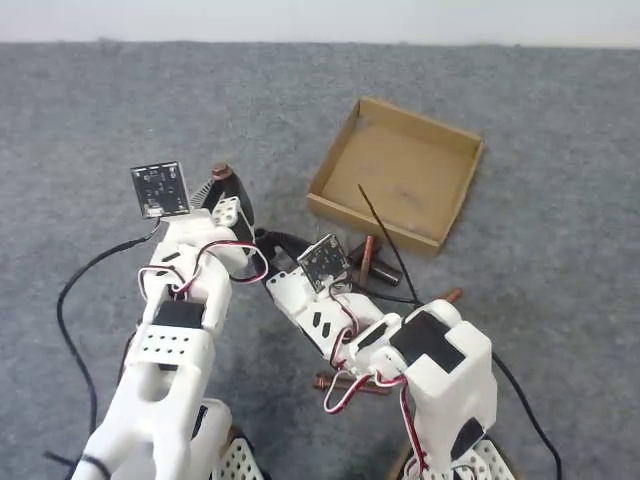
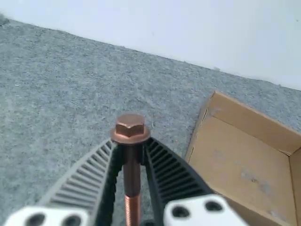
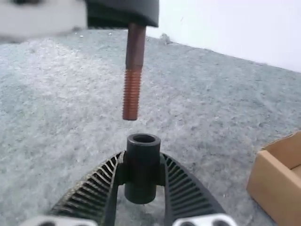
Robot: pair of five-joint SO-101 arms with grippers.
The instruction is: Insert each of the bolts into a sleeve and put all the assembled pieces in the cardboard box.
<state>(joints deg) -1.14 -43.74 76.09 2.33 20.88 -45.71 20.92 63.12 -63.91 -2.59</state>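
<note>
At the left, the left hand [image 2: 131, 145] pinches a copper bolt [image 2: 130, 128] by its shank just under the hex head. The head is up and the threaded end points down, so its long axis stands close to upright. Next along, the right hand [image 3: 142, 157] is pressed onto a black sleeve [image 3: 141, 181], held upright with its open bore facing up. The bolt's tip hangs just above the sleeve's mouth without touching it. It appears a touch off the bore's centre, though the wrist angle makes that hard to be sure of. The insertion turns on this: the bolt has to travel straight down its own axis into the bore, after a small sideways correction if the offset is real. Further right, spare bolts and sleeves [image 1: 372, 262] lie on the grey tabletop [image 1: 560, 300] just beside the cardboard box [image 1: 372, 222], close to the right hand and partly hidden behind it.
</note>
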